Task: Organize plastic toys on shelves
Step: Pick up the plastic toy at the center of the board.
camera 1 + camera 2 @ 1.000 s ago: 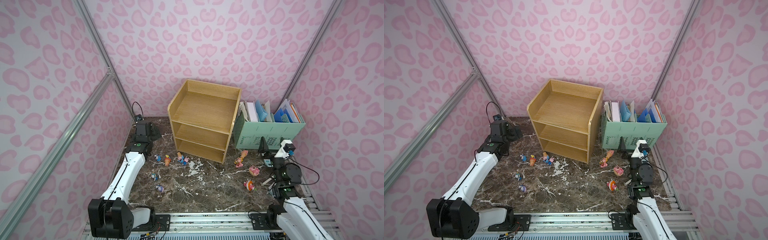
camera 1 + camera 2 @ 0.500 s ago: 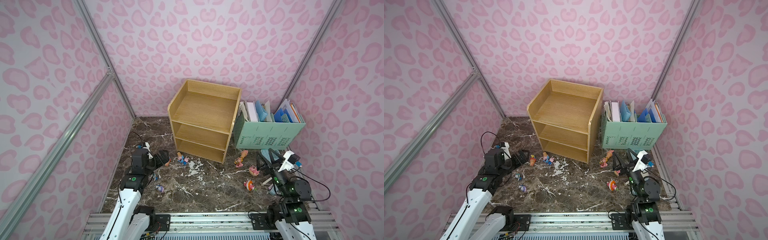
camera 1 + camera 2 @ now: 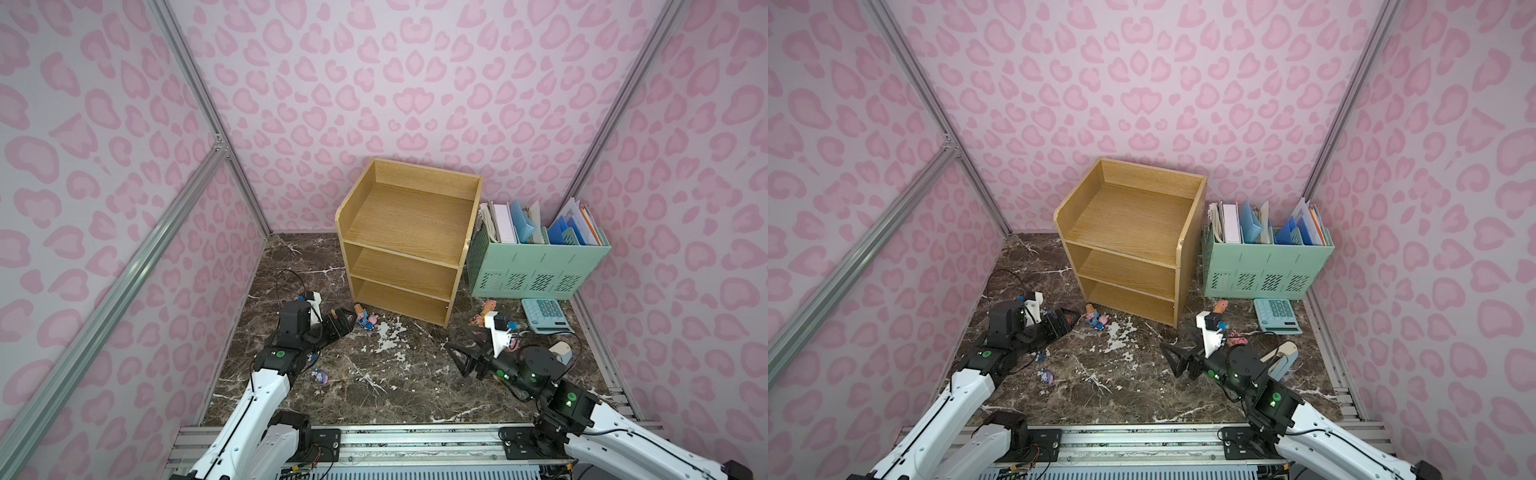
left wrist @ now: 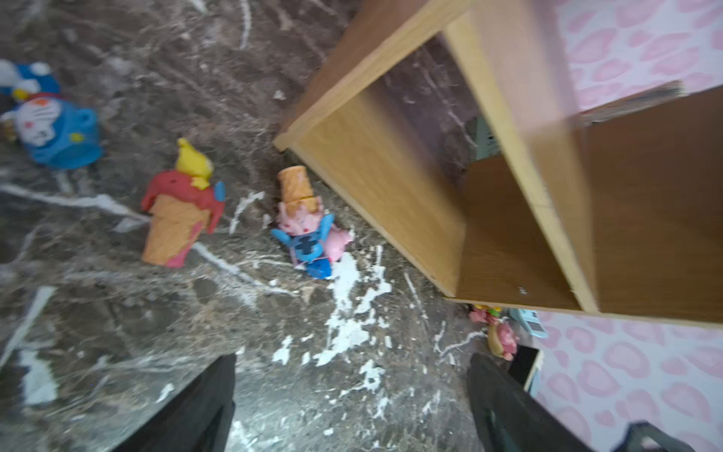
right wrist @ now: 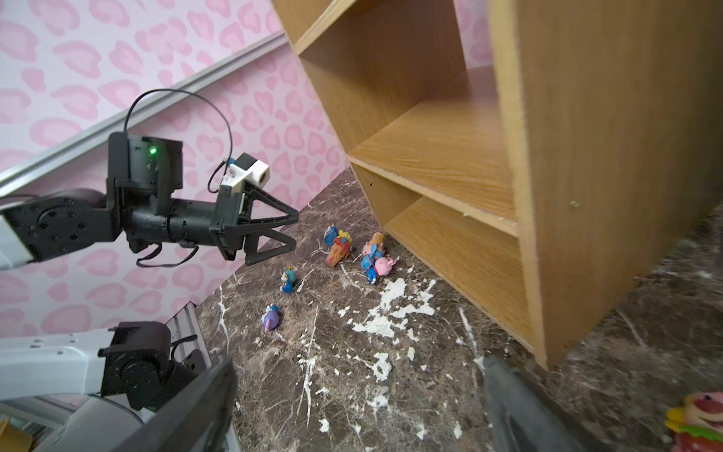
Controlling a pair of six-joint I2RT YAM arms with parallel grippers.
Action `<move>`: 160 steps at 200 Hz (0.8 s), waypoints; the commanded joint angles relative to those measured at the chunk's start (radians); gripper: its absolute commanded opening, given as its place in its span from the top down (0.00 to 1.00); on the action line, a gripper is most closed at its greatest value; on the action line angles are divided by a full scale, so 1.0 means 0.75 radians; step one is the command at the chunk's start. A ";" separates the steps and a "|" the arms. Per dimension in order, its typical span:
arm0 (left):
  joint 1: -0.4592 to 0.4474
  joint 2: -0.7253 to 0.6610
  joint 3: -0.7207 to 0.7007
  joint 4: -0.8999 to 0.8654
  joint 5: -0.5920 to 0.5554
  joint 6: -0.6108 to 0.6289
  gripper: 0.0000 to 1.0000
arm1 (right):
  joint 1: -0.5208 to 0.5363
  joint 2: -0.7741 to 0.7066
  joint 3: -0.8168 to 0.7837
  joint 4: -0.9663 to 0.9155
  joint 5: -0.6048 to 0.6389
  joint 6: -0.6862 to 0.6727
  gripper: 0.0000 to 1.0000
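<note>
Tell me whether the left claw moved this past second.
Yes. The left claw pulled back from the rear wall beside the shelves, toward the robot's base, and now sits off their front bottom corner.

Light-oak wooden three-tier shelf unit (image 3: 409, 245) stands at far centre of the dark veined marble tabletop (image 3: 374, 399). Mint green perforated plastic file organizer (image 3: 536, 266) stands just beside it, on its right. Mint green plastic calculator (image 3: 544, 314) lies on the tabletop before the organizer. Cluster of small glossy plastic figurines (image 3: 366, 321) lies just before the unit's near-left corner. One purple-and-white plastic figurine (image 3: 321, 376) lies nearer and further left, apart. Two orange-and-pink plastic figurines (image 3: 489, 306) lie between unit and calculator.
</note>
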 commanded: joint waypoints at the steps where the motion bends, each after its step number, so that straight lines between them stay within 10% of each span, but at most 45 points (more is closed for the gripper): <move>1: -0.002 0.048 0.031 -0.125 -0.231 0.079 0.06 | 0.150 0.148 -0.004 0.154 0.286 -0.017 0.01; 41: -0.002 0.233 0.119 -0.158 -0.631 0.128 0.20 | 0.284 0.524 0.084 0.336 0.313 -0.077 0.01; 160: -0.067 0.870 0.409 -0.138 -0.493 0.425 0.51 | 0.300 0.551 0.001 0.479 0.329 -0.029 0.01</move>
